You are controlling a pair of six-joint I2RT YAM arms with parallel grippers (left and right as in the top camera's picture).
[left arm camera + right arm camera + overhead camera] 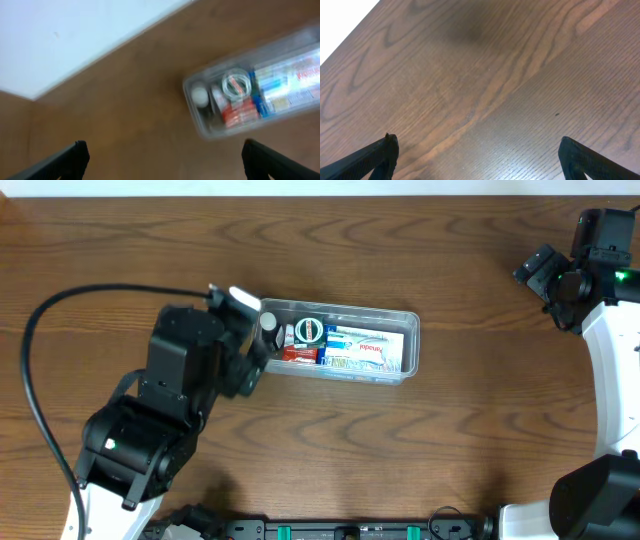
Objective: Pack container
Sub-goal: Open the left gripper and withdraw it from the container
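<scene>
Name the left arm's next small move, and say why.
Probably lift the left gripper up and away from the container: its jaws stand open and empty at the container's left end, the items lie inside, and nothing loose is in view.

In the container (340, 306) on the table (480, 440) lie packets (355, 348); left hand (252, 342) beside it.

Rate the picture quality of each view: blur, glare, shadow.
Overhead: sharp and evenly lit, the container reads clearly. Left wrist: motion-blurred throughout, the container smeared, a washed-out pale area at upper left. Right wrist: the wood grain of the table is crisp, with a soft dark shadow patch near the top and a faint sheen at the bottom edge.
</scene>
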